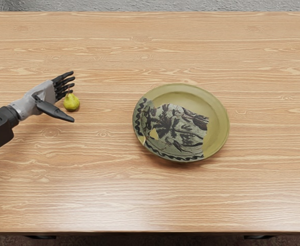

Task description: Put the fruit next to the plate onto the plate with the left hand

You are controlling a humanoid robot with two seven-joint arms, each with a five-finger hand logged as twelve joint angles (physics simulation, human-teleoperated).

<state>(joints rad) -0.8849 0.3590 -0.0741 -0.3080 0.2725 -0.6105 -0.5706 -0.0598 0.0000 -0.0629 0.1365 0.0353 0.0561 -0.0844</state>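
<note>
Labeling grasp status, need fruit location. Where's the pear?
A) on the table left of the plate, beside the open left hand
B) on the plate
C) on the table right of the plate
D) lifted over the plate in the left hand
A: the pear lies on the table left of the plate, beside the spread fingers of the left hand.

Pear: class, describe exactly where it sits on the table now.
In the head view the pear lies on the left side of the wooden table, close beside the open left robot hand, left of the plate and not on it.
</note>
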